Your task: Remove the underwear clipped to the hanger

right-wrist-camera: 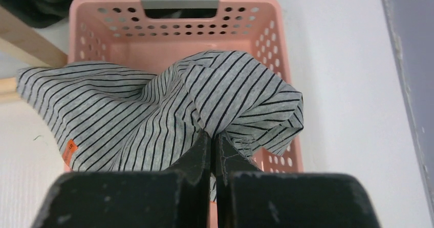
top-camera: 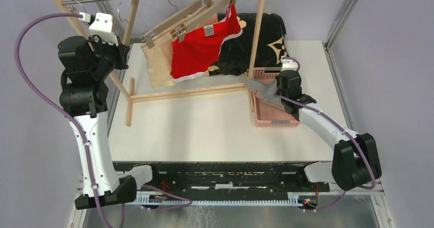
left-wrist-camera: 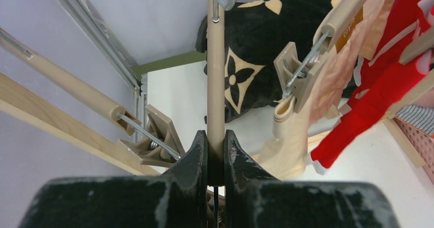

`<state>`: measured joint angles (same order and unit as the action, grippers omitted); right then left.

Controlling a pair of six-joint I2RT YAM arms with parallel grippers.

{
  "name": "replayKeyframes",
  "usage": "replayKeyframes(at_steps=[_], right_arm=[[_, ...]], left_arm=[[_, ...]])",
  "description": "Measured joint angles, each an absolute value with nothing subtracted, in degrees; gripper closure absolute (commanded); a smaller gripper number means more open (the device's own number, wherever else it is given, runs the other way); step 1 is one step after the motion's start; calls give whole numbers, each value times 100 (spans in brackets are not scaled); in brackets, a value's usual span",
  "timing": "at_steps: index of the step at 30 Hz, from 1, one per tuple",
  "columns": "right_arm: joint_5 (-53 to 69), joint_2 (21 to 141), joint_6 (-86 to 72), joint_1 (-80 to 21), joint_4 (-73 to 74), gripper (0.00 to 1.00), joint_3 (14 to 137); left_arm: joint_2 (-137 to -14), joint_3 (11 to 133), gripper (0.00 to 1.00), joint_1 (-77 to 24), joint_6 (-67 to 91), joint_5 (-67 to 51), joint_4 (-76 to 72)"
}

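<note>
To do this step well, the right claw (right-wrist-camera: 212, 136) should part only once the striped underwear (right-wrist-camera: 153, 110) hangs wholly over the pink basket (right-wrist-camera: 102, 2) (one side spills past the rim, left of the claw). It is closed tight on a fold of the cloth. The left claw (left-wrist-camera: 216, 136) is clamped on a wooden hanger bar (left-wrist-camera: 216, 59); beige underwear (left-wrist-camera: 291, 141) and red underwear (left-wrist-camera: 378, 89) hang clipped to its right.
</note>
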<state>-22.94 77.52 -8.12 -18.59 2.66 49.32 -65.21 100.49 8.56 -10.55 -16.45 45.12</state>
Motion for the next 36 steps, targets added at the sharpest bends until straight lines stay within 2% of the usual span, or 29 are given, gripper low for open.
replayKeyframes(at_steps=[7, 11, 24, 26, 33, 36], right_arm=[[-3055, 7131, -1017, -1785, 233, 99, 4560], [-3151, 7168, -1079, -1715, 217, 99, 4563], [-2318, 8796, -1225, -1643, 672, 98, 5256], [-2228, 8927, -1236, -1636, 757, 78, 5356], [-1929, 9124, -1280, -1634, 991, 61, 5592], [-1898, 9120, -1282, -1632, 1011, 56, 5592]], left_arm=[[-6847, 10237, 97, 856, -1055, -1398, 4484], [-7074, 10409, 97, 867, -1055, -1341, 4482], [-7166, 10665, 97, 908, -1050, -1205, 4355], [-7190, 10665, 97, 932, -1050, -1205, 4357], [-7367, 10665, 97, 1052, -1048, -1181, 4357], [-7472, 10665, 91, 1098, -1046, -1103, 4357]])
